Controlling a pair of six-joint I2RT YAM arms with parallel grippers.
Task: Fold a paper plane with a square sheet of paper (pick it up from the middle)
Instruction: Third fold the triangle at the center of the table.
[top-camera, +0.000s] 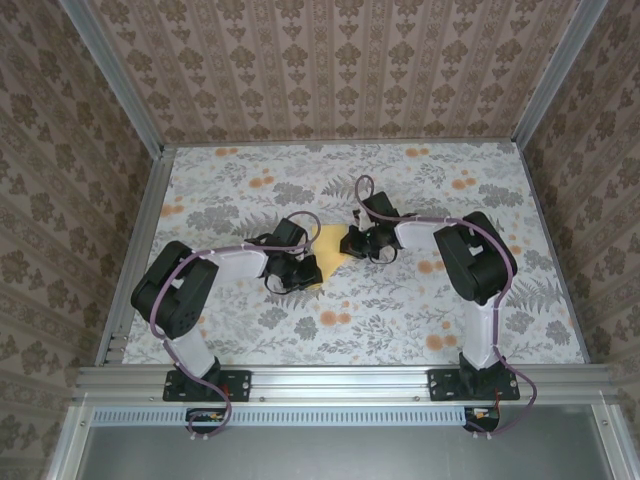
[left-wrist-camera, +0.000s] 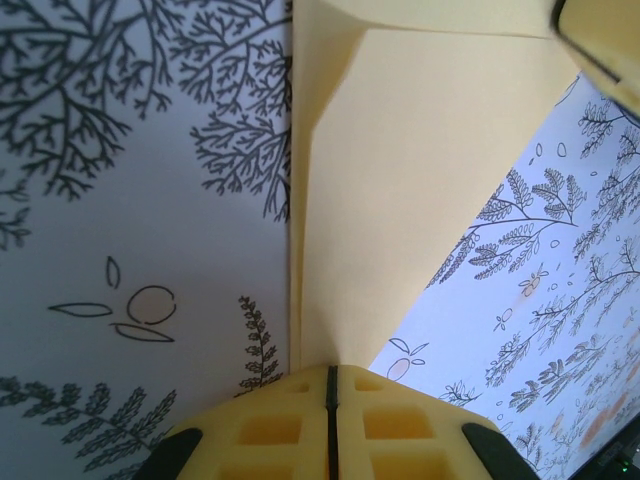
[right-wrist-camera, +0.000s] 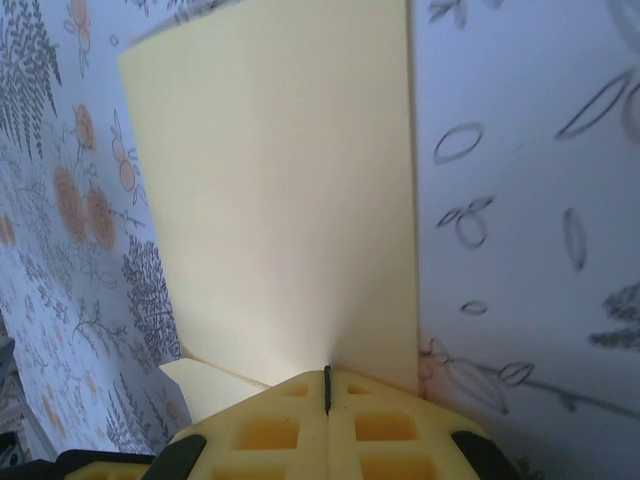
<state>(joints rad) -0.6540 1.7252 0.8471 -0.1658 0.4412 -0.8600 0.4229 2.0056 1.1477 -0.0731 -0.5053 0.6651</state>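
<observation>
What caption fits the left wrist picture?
Left gripper shut on folded yellow-orange paper sheet over grey floral cloth.

Yellow square sheet of paper (top-camera: 328, 243), folded, flat on cloth (top-camera: 400, 300).

- square sheet of paper (top-camera: 330, 243): plain pale yellow, no print; reads more orange-yellow from overhead.
- tablecloth (top-camera: 400, 300): white-grey ground, grey leaf and fern sprays, small orange flower clusters.
- walls (top-camera: 330, 60): beige-brown wallpaper, damask motifs between vertical stripes.
- left gripper (left-wrist-camera: 333, 378) and right gripper (right-wrist-camera: 327, 385): yellow pads with a moulded square grid, black edging.
- arms (top-camera: 235, 262): black joints, white links.
- cables (top-camera: 440, 219): possibly pale purple, hard to judge at this size.
- frame rail (top-camera: 340, 378): bare silver metal.
</observation>
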